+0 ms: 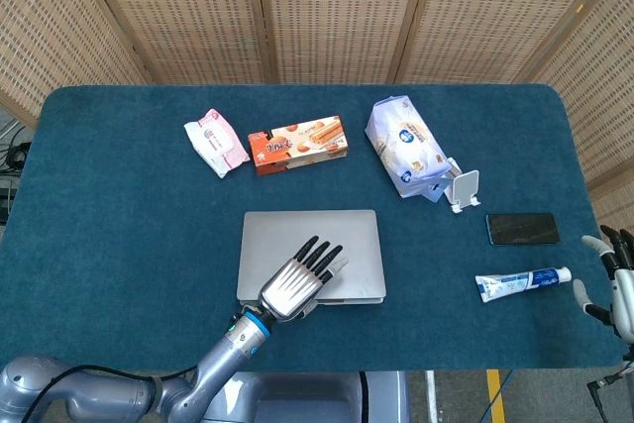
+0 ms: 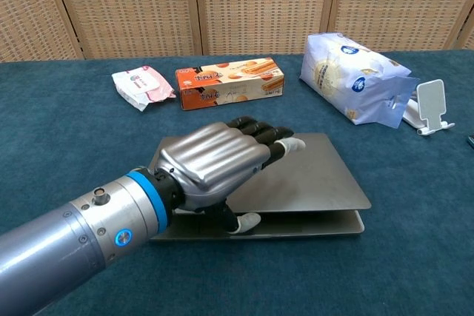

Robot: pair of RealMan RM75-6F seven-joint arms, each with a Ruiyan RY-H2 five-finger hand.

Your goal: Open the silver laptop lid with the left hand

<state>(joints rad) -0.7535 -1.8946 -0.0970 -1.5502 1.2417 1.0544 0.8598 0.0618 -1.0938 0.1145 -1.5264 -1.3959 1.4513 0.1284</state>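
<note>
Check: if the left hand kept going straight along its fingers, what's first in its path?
Probably the blue bag. The left hand points up-right over the laptop lid, toward the blue bag. The bag looks nearest that line, but depth is unclear.
</note>
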